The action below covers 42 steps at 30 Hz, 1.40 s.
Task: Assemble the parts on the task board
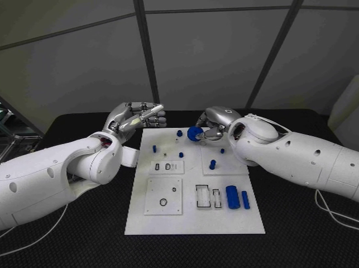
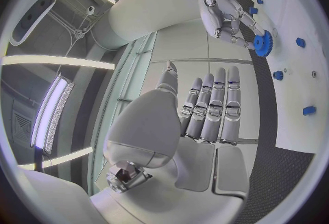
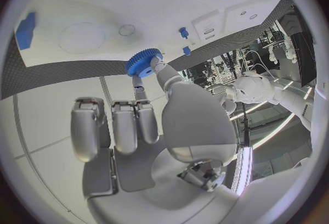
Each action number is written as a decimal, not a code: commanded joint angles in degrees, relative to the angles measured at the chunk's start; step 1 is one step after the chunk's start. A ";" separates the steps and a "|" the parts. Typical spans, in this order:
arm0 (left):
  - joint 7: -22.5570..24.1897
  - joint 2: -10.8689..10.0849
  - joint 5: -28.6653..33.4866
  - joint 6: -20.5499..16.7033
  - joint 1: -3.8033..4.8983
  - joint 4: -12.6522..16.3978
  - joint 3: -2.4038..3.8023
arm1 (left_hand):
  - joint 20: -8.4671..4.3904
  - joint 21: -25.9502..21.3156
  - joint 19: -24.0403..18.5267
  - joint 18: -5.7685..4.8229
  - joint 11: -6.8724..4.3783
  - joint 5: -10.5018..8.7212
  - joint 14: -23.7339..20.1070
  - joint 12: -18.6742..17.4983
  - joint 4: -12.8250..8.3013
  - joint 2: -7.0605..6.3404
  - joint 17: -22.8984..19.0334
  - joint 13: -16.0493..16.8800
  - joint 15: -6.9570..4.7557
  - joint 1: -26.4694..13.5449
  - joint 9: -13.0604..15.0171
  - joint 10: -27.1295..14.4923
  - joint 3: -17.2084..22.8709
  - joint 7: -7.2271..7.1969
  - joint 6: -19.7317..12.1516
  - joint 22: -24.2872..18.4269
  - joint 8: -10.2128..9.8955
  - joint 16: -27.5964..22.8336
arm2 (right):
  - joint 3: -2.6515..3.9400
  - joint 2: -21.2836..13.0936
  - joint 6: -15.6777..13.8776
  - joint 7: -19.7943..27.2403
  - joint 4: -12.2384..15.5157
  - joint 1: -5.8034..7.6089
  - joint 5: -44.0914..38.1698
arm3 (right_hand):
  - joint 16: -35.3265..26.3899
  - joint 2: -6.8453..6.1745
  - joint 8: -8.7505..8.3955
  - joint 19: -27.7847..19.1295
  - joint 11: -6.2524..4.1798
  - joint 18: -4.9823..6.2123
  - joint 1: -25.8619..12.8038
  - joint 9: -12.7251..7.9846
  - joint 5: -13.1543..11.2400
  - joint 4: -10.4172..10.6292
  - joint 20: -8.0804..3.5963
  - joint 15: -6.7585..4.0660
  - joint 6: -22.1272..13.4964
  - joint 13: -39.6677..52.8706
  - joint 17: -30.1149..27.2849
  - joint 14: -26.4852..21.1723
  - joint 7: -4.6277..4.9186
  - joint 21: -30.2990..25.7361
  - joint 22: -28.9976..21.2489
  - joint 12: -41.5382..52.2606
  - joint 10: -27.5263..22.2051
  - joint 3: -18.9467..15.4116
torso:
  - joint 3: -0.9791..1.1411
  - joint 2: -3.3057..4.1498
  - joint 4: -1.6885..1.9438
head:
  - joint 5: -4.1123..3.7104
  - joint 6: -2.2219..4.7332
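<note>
right robot hand (image 1: 214,127): blue gear (image 1: 195,133) pinched, held over board (image 1: 195,223) far edge
left robot hand (image 1: 137,118): fingers apart, nothing held
progress: several pegs (image 1: 212,164) seated; cylinders (image 1: 232,197) left loose

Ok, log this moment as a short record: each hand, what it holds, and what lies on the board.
left hand: raised beside the board's far left corner, holds nothing, fingers extended
right hand: pinches a blue gear over the board's far edge
board: white plate on the black table
loose parts: two blue cylinders near the right edge, small blue pegs farther back
</note>
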 commanded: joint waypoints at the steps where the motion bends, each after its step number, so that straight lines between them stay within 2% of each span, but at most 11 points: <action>1: 0.28 0.16 0.04 0.65 0.08 -0.14 0.06 | 0.23 -0.37 -0.06 -0.29 -0.02 0.16 -0.31 -0.27 -0.12 0.50 0.05 0.00 -0.01 -0.26 -0.09 -0.33 -0.26 0.01 -0.33 -0.06 -0.27 -0.20 | 0.02 1.61 -2.54 -0.85 -0.92 0.09 -2.20 | 0.22 0.15 0.06 2.29 -0.53 -0.91 -0.53 0.19 0.39 -0.25 -0.44 -0.49 1.32 11.37 7.64 4.47 -0.80 0.29 9.30 0.22 3.90 -0.01 | -0.04 0.03 0.09 | 0.05 0.00; 6: 0.28 0.25 0.04 0.62 0.08 -0.34 0.06 | 0.23 -0.37 -0.06 -0.29 -0.01 0.16 -0.31 -0.30 -0.14 0.52 0.07 0.00 0.00 -0.27 -0.10 -0.33 -0.29 0.04 -0.36 -0.07 -0.31 -0.22 | -0.06 4.40 -2.16 -1.13 -2.67 -0.02 -2.74 | 0.19 0.15 0.02 2.29 -0.54 -0.91 -0.53 0.19 0.48 -0.30 -0.45 -0.49 1.36 11.37 7.55 4.45 -0.81 0.29 9.31 0.22 3.90 0.03 | -0.02 0.02 0.06 | 0.24 0.02; 15: 0.33 0.32 0.04 0.59 0.08 -0.39 0.06 | 0.23 -0.38 -0.06 -0.28 -0.01 0.15 -0.31 -0.33 -0.15 0.53 0.08 0.00 0.00 -0.28 -0.10 -0.32 -0.31 0.06 -0.37 -0.08 -0.33 -0.24 | -1.64 7.66 -0.69 -1.31 -5.37 -0.08 -3.37 | 0.12 0.16 -0.04 2.19 -0.53 -0.87 -0.62 0.18 0.55 -0.29 -0.46 -0.50 1.35 11.26 7.39 4.42 -0.78 0.23 9.14 0.12 3.84 0.05 | -0.02 0.05 0.01 | 0.49 -0.11; 21: 0.34 0.36 0.04 0.59 0.09 -0.42 0.07 | 0.23 -0.38 -0.06 -0.28 -0.01 0.15 -0.31 -0.33 -0.15 0.53 0.08 0.00 0.00 -0.28 -0.10 -0.32 -0.31 0.06 -0.37 -0.08 -0.33 -0.24 | -2.20 9.16 0.70 -1.22 -6.73 -0.10 -3.53 | 0.11 0.16 -0.08 2.14 -0.52 -0.85 -0.68 0.17 0.59 -0.29 -0.46 -0.50 1.34 11.28 7.37 4.41 -0.77 0.19 9.06 0.14 3.85 0.06 | 0.03 0.01 0.03 | 0.62 -0.23; 34: 0.32 0.46 0.04 0.61 0.09 -0.53 0.07 | 0.23 -0.38 -0.06 -0.28 -0.01 0.15 -0.31 -0.33 -0.15 0.53 0.08 0.00 0.00 -0.28 -0.10 -0.32 -0.31 0.06 -0.37 -0.08 -0.33 -0.24 | -2.39 10.71 0.58 -1.16 -8.01 -0.12 -3.82 | 0.03 0.02 -0.48 2.00 -0.43 -0.81 -1.16 0.05 0.74 -0.26 -0.47 -0.49 1.04 11.22 7.19 4.37 -0.64 0.11 8.86 0.07 3.83 0.03 | 0.04 -0.01 -0.08 | 0.98 -0.30; 42: 0.28 0.46 0.04 0.61 0.09 -0.58 0.07 | 0.23 -0.38 -0.06 -0.28 -0.01 0.15 -0.31 -0.33 -0.15 0.53 0.08 0.00 0.00 -0.28 -0.10 -0.32 -0.31 0.06 -0.37 -0.08 -0.33 -0.24 | -2.40 11.15 2.33 -1.55 -8.87 -0.11 -3.83 | -0.16 -0.84 -1.05 1.69 0.21 -0.71 -2.52 -0.98 -0.18 -0.19 -0.17 -0.08 -1.80 10.56 6.85 4.29 0.13 -0.10 8.40 -0.55 3.42 -0.31 | 0.04 -0.02 -0.10 | 1.04 -0.46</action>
